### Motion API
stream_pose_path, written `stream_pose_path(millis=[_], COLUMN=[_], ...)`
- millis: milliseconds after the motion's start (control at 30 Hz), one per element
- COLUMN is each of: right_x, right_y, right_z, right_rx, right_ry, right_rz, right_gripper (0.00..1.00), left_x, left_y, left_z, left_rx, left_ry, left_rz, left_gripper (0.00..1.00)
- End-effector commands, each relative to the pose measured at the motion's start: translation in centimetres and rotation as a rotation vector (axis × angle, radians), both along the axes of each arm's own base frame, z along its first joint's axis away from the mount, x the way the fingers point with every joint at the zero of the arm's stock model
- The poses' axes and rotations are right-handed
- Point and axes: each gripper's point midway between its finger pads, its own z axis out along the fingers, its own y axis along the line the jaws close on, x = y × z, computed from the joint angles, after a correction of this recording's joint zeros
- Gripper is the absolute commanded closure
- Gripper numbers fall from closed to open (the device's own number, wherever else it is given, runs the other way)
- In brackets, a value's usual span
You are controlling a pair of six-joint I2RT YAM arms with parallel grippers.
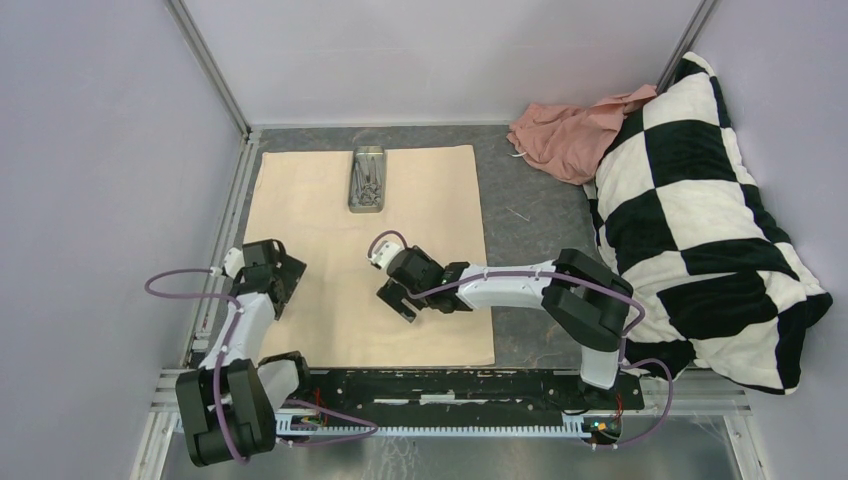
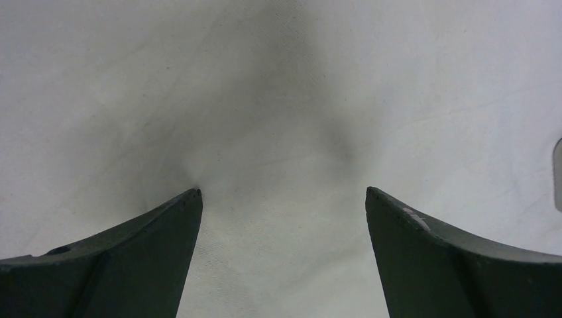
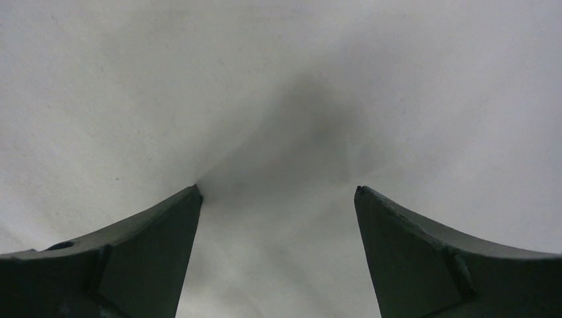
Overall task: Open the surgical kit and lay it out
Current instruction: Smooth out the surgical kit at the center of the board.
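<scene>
Kit status: cloth wrap (image 1: 420,200) is already spread flat as 1 beige sheet on the grey table (image 1: 530,230). It lies left of centre and reaches from near the arm bases to close to the back wall. Only faint creases show, and no fold is lifted.

Steel tray (image 1: 351,190) sits on the far-centre part of the wrap, long side running away from the arms. The instruments (image 1: 366,185) lie bunched inside it. They are slim and silver, and the count is not readable from the top view.

Judgement: the opening step looks done. The lay-out step is not started, since nothing lies on the wrap outside the tray.

Tools: left gripper (image 2: 283,193) has its jaws spread wide and holds nothing. It points down at bare cloth near the wrap's left edge. Right gripper (image 3: 278,189) is likewise released and empty over mid-wrap, nearer than the tray. I cannot tell whether either fingertip touches the fabric.

Surroundings: a crumpled pink cloth (image 1: 570,135) lies at far right, off the wrap. A black-and-white checked pillow (image 1: 700,220) lies along the right side.
</scene>
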Motion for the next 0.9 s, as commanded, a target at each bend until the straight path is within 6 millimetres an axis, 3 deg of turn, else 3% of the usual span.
stream_pose_path(millis=[0, 100, 233, 367, 500, 667, 867], right_x=[-1.8, -3.7, -5.1, -5.2, -3.8, 0.3, 9.1], right_y=[-1.9, -4.5, -6.9, -7.3, -6.5, -4.9, -3.6], right_z=[-2.4, -4.1, -4.6, -3.3, -0.7, 3.2, 8.8], right_rx=[0.006, 0.003, 0.001, 0.025, 0.065, 0.196, 0.480], right_ry=[0.064, 0.112, 0.132, 0.119, 0.070, 0.011, -0.089], right_rz=[-0.015, -0.035, -0.064, -0.059, -0.059, -0.111, -0.279], right_gripper=[0.07, 0.08, 0.08, 0.07, 0.05, 0.04, 0.04], left_x=[-2.3, -4.0, -4.9, -4.9, -3.2, 1.2, 6.6], left_y=[1.3, 1.2, 1.7, 1.9, 1.8, 0.0, -4.4], left_z=[-0.5, -0.9, 0.4, 2.1, 4.5, 8.9, 13.0], left_rx=[0.010, 0.007, 0.029, 0.035, 0.069, 0.068, -0.016], left_ry=[-0.025, -0.041, -0.111, -0.151, -0.177, -0.277, -0.412], left_rz=[0.189, 0.240, 0.288, 0.313, 0.202, -0.037, -0.369], left_gripper=[0.00, 0.00, 0.00, 0.00, 0.00, 0.00, 0.00])
